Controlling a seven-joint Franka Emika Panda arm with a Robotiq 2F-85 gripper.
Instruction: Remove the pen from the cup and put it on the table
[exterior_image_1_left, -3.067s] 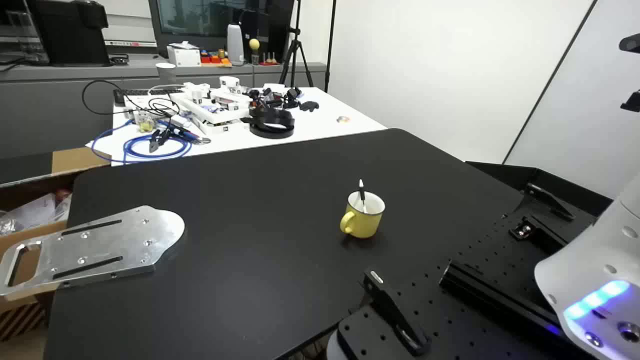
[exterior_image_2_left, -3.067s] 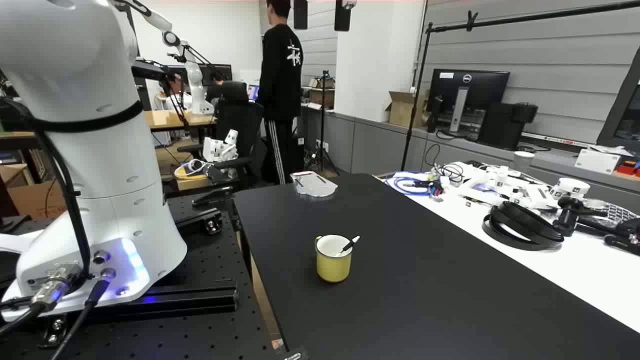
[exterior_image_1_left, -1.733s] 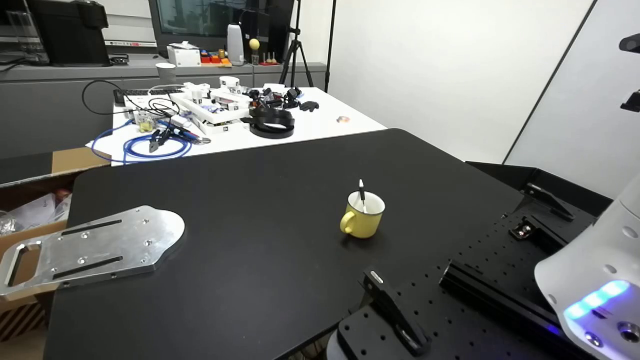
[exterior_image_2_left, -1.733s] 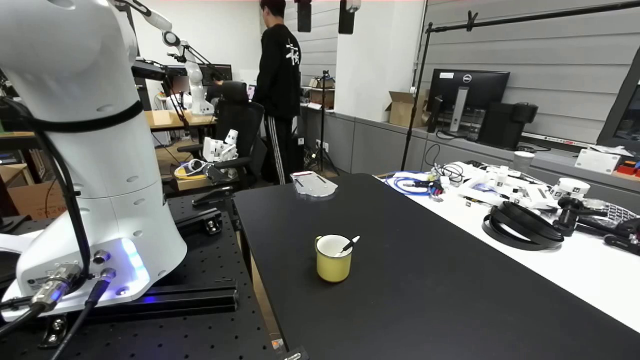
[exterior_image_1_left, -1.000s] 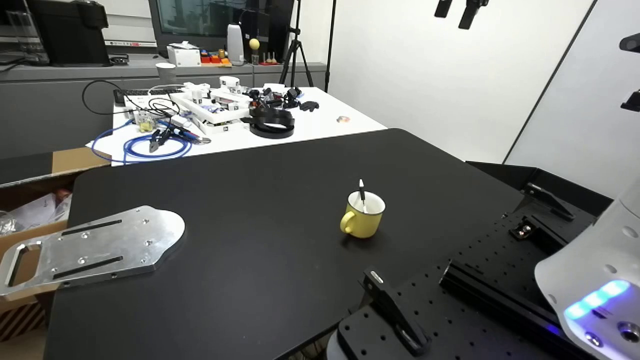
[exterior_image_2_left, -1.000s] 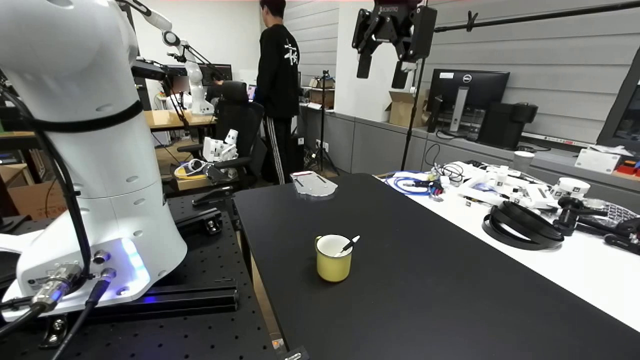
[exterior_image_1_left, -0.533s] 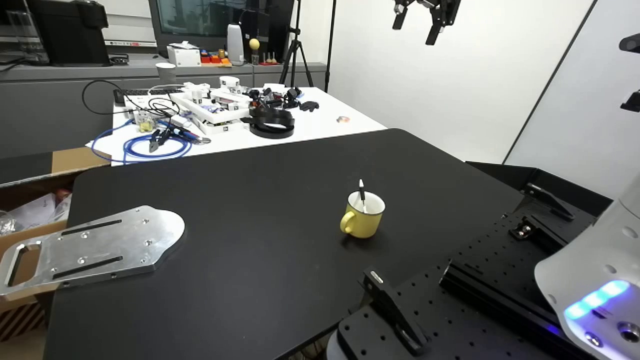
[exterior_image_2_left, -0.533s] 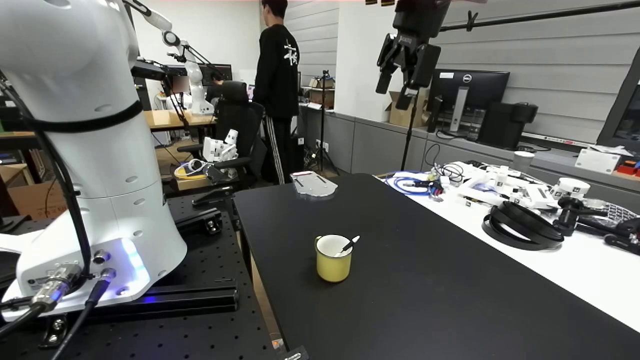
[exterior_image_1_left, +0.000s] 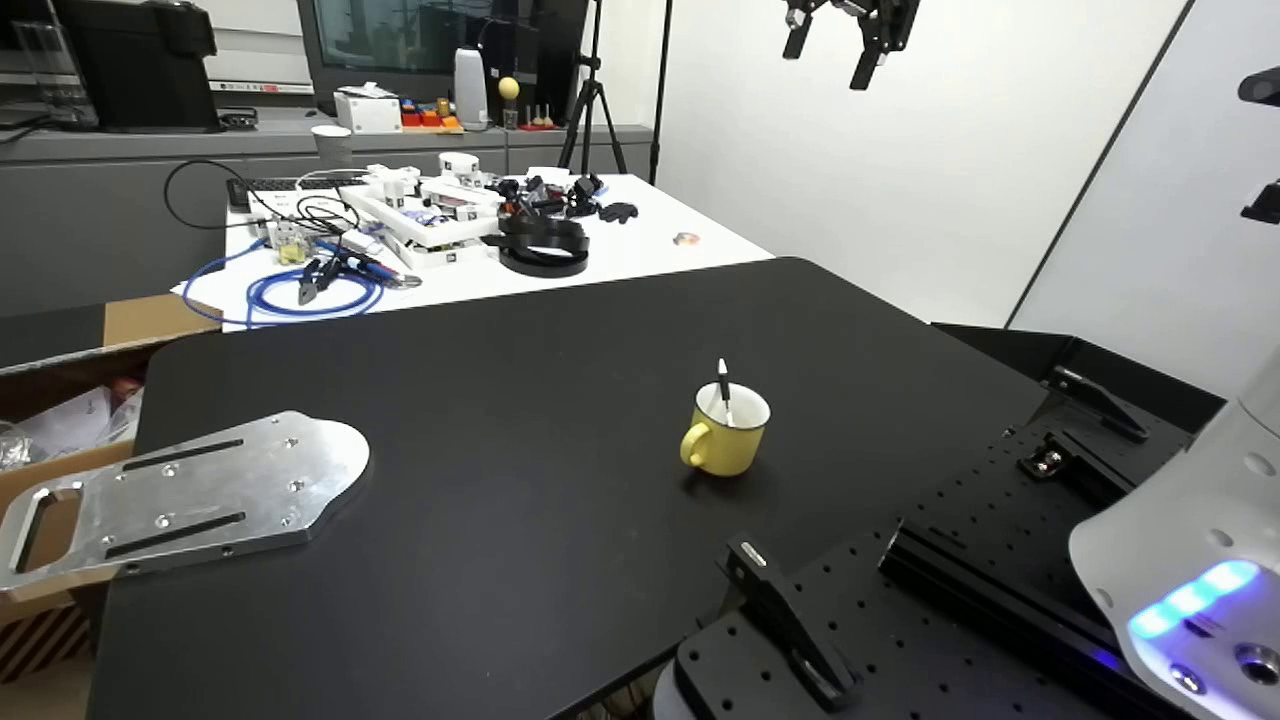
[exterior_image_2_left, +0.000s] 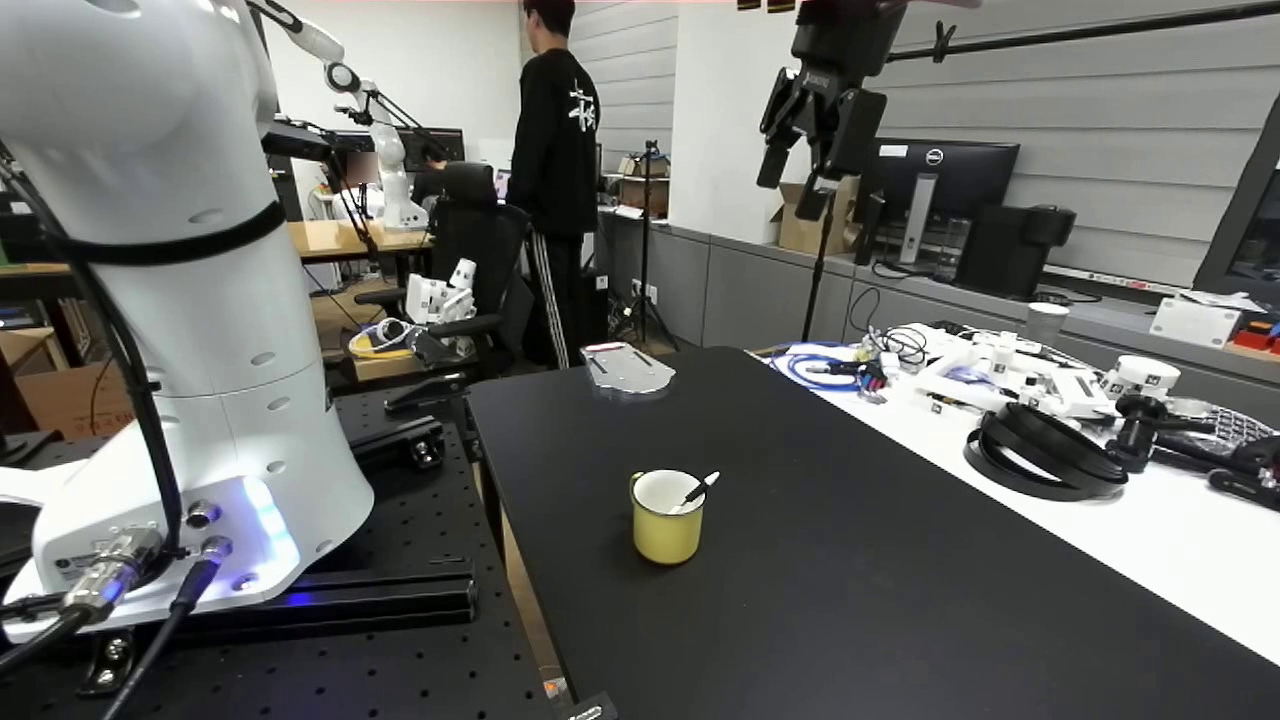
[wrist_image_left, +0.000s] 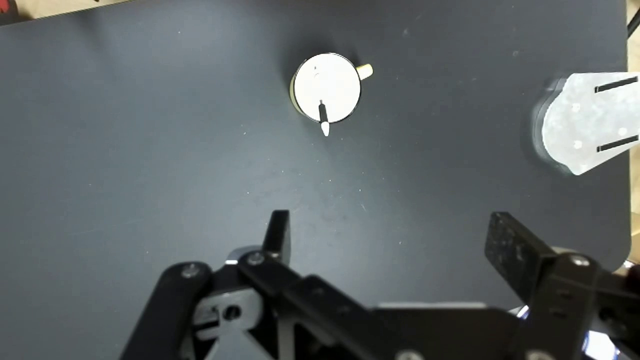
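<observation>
The yellow cup (exterior_image_1_left: 725, 450) stands upright on the black table (exterior_image_1_left: 520, 420). The thin pen (exterior_image_1_left: 723, 380) leans inside it, its dark part and whitish end sticking out past the rim. In an exterior view the cup (exterior_image_2_left: 666, 537) and pen (exterior_image_2_left: 700, 488) also show. In the wrist view the cup (wrist_image_left: 336, 82) is at the upper middle, with the pen (wrist_image_left: 323, 114) over its near rim. My gripper (wrist_image_left: 390, 216) is open and empty, its fingers wide apart. It hangs high above the table in both exterior views (exterior_image_1_left: 828, 68) (exterior_image_2_left: 790, 196), well apart from the cup.
A silver metal plate (exterior_image_1_left: 240, 480) lies at the table's edge. The white table (exterior_image_1_left: 640, 250) behind carries cables and gear. The perforated black base plate (exterior_image_1_left: 960, 640) with the robot's base (exterior_image_2_left: 240, 470) borders the table. A person (exterior_image_2_left: 563, 180) stands in the background.
My gripper has come down into view from above, shifted rightward in an exterior view and tilted; it has been nearly still for the last half second. The cup and pen have not moved.
</observation>
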